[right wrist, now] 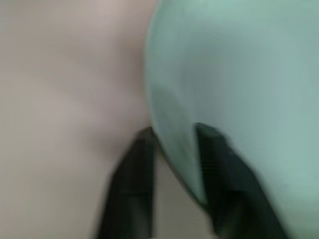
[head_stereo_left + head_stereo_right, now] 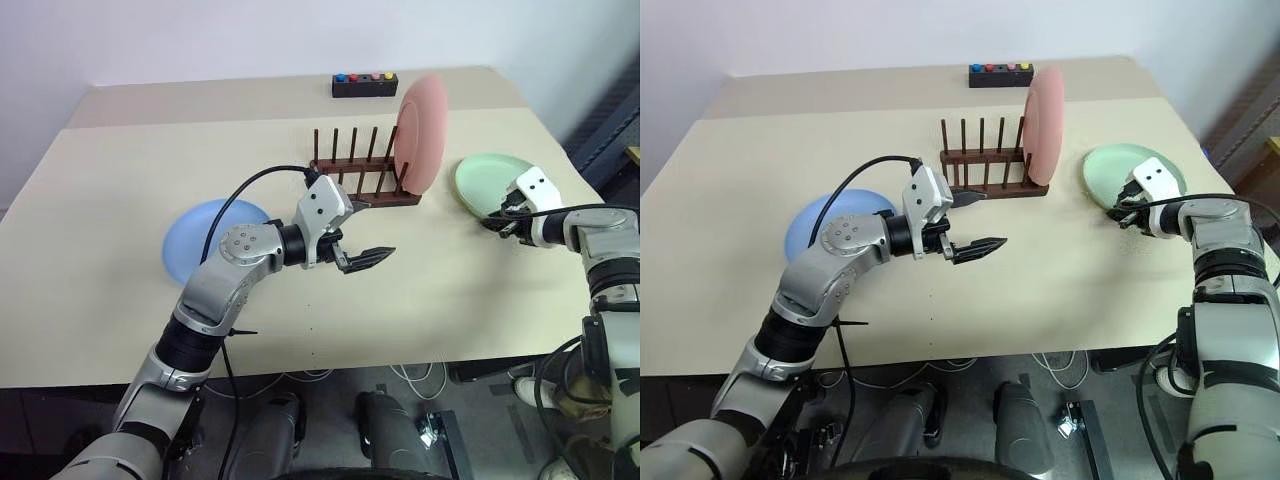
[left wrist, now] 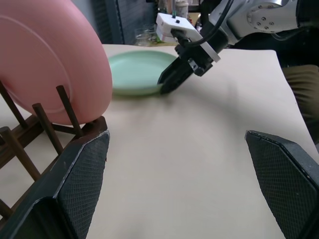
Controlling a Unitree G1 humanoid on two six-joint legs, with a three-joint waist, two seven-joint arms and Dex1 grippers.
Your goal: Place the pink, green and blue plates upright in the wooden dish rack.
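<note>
- Now the right gripper [image 3: 167, 85] is closed on the near rim of the green plate [image 2: 490, 180]; in the right wrist view one finger sits over the rim and one under it.
- Green plate lies flat on the table [image 2: 120, 200], on the robot's right side, just beside the wooden dish rack [image 2: 362, 170].
- Pink plate [image 2: 422, 135] stands upright in the rack's end slot, the end nearest the green plate; other pegs are bare.
- Blue plate [image 2: 205, 240] lies flat on the left side, partly hidden behind the left arm.
- Left gripper [image 2: 366, 258] hovers above the table in front of the rack, fingers wide apart, holds nothing.
- Small black box w/ coloured buttons [image 2: 364, 84] sits at the far table edge, behind the rack.
</note>
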